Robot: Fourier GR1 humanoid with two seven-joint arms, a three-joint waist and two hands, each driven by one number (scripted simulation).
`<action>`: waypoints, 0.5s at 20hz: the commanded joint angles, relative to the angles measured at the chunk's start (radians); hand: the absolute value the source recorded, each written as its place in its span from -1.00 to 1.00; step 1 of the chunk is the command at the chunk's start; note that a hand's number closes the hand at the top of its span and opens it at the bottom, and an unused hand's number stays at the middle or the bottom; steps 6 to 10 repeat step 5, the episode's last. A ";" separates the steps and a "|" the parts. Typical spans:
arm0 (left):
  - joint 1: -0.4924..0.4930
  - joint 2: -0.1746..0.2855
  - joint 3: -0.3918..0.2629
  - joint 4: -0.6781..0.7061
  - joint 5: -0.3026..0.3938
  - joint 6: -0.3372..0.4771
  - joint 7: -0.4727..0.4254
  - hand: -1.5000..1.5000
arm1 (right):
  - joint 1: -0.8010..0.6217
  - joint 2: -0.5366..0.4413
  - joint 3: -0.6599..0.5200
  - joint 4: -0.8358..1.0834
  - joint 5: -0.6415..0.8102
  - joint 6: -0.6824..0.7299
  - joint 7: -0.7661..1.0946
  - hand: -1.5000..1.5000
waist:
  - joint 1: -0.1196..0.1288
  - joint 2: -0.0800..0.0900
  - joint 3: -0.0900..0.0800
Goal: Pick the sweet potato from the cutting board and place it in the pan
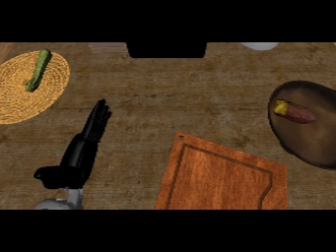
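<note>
The sweet potato (294, 112), reddish brown with a yellow cut end, lies inside the dark pan (323, 147) at the right of the counter. The wooden cutting board (225, 177) sits at the lower middle with nothing on it. My left hand (83, 147) shows at the lower left, fingers straight and pointing up the counter, well apart from the board and the pan. My right hand shows nowhere in the head view.
A round woven mat (14, 96) lies at the upper left with a green vegetable (38, 70) on it. A black box (166, 49) and a white object (260, 46) sit at the far edge.
</note>
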 commanded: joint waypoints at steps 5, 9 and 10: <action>-0.099 -0.019 0.031 0.044 -0.010 0.008 0.039 0.00 | 0.015 0.003 0.023 0.000 0.021 0.007 -0.196 -1.00 | -0.004 0.002 0.000; -0.099 -0.019 0.031 0.044 -0.010 0.008 0.039 0.00 | 0.015 0.003 0.023 0.000 0.021 0.007 -0.196 -1.00 | -0.004 0.002 0.000; -0.099 -0.019 0.031 0.044 -0.010 0.008 0.039 0.00 | 0.015 0.003 0.023 0.000 0.021 0.007 -0.196 -1.00 | -0.004 0.002 0.000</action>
